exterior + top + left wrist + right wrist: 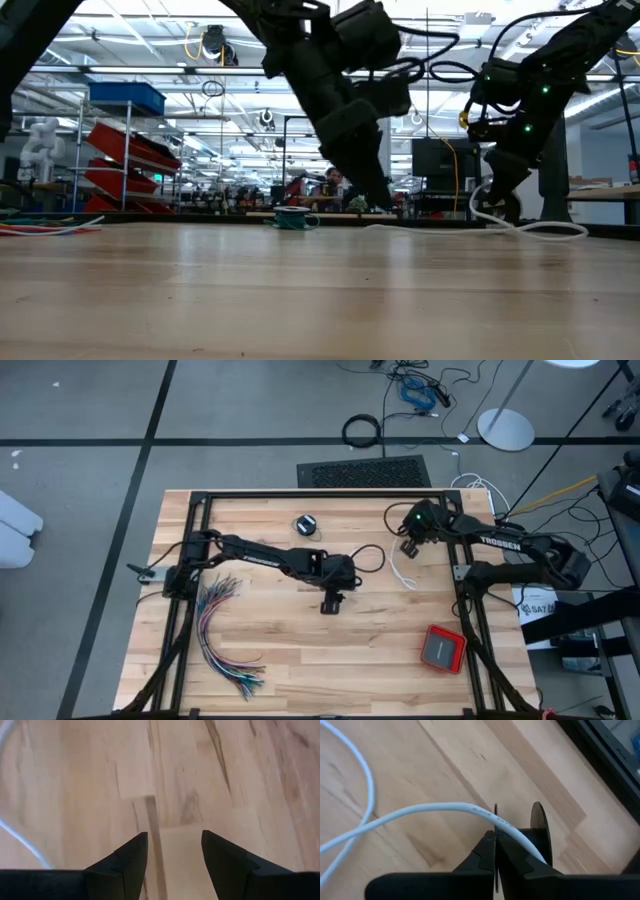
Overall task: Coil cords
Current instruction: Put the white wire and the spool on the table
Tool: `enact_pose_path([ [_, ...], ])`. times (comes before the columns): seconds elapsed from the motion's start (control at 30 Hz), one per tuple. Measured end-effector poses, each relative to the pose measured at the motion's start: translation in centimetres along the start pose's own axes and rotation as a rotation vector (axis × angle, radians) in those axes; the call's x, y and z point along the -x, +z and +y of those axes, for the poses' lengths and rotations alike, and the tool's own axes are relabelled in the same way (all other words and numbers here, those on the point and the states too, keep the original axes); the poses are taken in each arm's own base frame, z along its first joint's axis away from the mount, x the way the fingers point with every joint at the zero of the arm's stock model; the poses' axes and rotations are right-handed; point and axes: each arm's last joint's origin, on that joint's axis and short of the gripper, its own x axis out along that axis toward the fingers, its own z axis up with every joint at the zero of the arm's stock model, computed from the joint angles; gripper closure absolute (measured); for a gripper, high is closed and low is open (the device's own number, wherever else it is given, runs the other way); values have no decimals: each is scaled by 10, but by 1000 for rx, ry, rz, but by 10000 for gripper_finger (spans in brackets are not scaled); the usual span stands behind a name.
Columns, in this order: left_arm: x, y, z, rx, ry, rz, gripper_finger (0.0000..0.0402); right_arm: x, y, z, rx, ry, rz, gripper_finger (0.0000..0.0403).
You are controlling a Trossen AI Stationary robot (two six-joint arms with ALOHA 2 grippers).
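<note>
Where right hand (pixel 496 851) pinches: white cord (pixel 420 812) (slack).

White capitals reading TROSSEN show on the right arm (pixel 500 544) in the high view, fine print runs along the white cord (pixel 420 812) in the right wrist view but it's too small to read, and nothing else is legible.

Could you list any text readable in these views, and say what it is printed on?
"TROSSEN": white letters on the right arm, high view.
Small dark print along the white cord held in the right pincer: too small to read.
Label beside the table's right edge: blurred, unreadable.
</note>
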Motion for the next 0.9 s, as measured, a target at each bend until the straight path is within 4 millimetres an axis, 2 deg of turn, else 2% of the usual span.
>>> enact_pose_path([
  [0.23,-10,-16,-12,15,-19,47,207,-1,-1,-4,-25,15,11,392],
  [0.57,-11,-18,-13,28,-20,48,207,-2,-3,-3,-52,15,21,302],
  [0.7,-6,-14,-13,22,-35,16,207,-2,-2,-3,-53,15,11,279],
  [0.9,13,-3,-14,-9,-33,-49,207,7,1,-5,-63,9,-57,259],
])
